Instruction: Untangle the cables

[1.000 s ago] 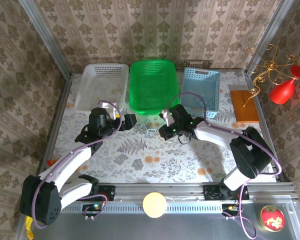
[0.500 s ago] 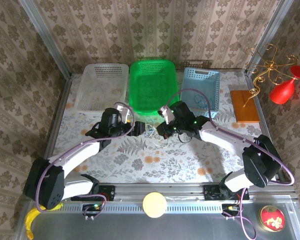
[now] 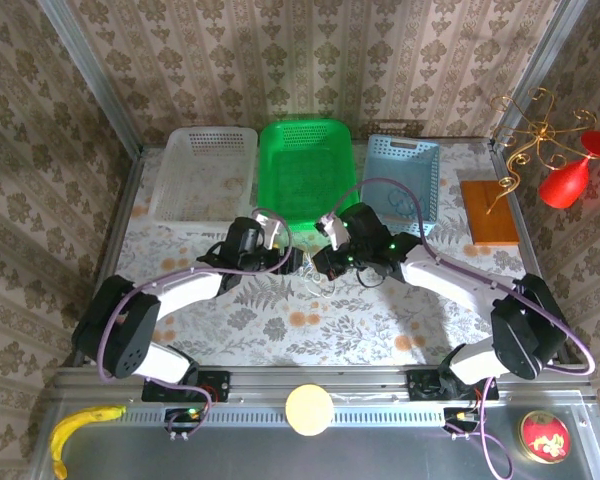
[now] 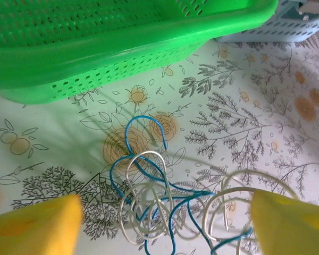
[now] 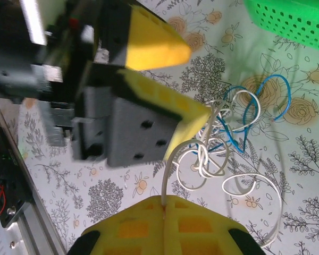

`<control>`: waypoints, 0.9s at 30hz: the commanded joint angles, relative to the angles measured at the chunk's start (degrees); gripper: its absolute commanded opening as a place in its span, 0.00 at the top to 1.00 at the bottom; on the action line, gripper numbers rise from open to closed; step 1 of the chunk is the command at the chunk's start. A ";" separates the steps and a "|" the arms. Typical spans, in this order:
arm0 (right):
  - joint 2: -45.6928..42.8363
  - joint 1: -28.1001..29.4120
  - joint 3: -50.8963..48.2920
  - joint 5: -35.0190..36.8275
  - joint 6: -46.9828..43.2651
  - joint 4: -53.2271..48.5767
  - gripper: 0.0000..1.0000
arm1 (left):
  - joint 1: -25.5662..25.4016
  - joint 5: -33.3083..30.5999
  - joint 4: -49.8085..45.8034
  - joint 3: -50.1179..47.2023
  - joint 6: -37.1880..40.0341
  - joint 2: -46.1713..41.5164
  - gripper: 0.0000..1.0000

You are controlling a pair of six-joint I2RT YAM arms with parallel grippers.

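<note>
**Top cam:** both arms reach to mid-table and meet just in front of the green basket. The cords sit in a small tangle btwn my left pincer and right pincer. Too small here to read either pincer's opening.

**Left wrist cam:** left pincer is spread wide, w/ yellow fingertips on either side of the tangle and nothing pinched. The blue cord arches up toward the basket. The cream cord loops through it, and the two cross in several places. I prob. straddle like this so I can pick one strand near the middle w/o scooping the lot.

**Right wrist cam:** right pincer is pressed together, pinching the cream cord. The strand comes straight out of the seam btwn my pads. My guess at why: it anchors one colour so the other hand can draw the blue away. Left pincer sits opposite w/ its jaws apart, lower fingertip touching the loops.

**Status:** cords not yet separated, so I judge it early in the job. Risk: if the left takes both colours at once, the knot tightens.
</note>
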 commanded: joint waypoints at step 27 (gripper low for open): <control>-6.61 -4.29 3.21 -11.39 3.18 2.50 1.00 | 4.53 7.39 -1.23 -6.42 -0.66 -17.77 0.27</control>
